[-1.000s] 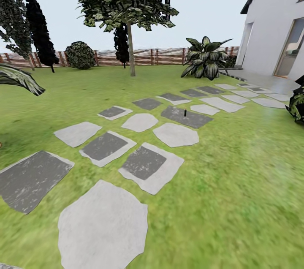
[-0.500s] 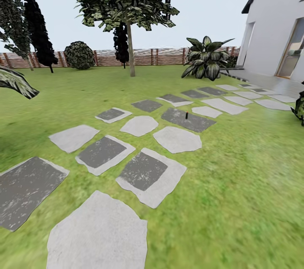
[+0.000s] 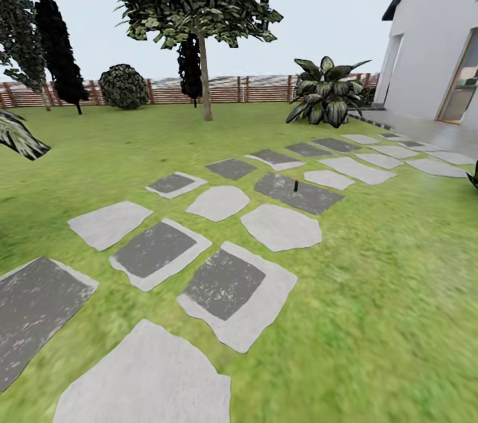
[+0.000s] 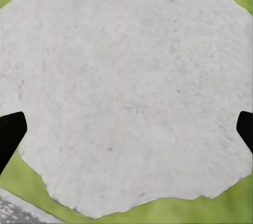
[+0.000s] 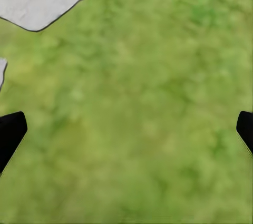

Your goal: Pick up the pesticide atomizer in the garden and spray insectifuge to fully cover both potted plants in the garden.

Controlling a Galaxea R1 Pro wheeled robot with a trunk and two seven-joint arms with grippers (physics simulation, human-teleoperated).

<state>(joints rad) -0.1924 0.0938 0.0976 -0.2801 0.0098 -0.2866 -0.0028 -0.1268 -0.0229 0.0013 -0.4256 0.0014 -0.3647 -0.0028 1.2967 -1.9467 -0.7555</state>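
Garden lawn (image 3: 372, 290), one atomizer (image 3: 296, 185) upright on stepping stone (image 3: 298, 194)

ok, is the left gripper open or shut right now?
Open. In the left wrist view, the left gripper's black fingertips sit at opposite picture edges, with only a pale stepping stone between them.

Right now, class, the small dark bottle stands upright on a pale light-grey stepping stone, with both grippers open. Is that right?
Not quite. In the head view the small dark bottle stands upright on a dark grey stepping stone, not a pale one. Both the left gripper and the right gripper are open.
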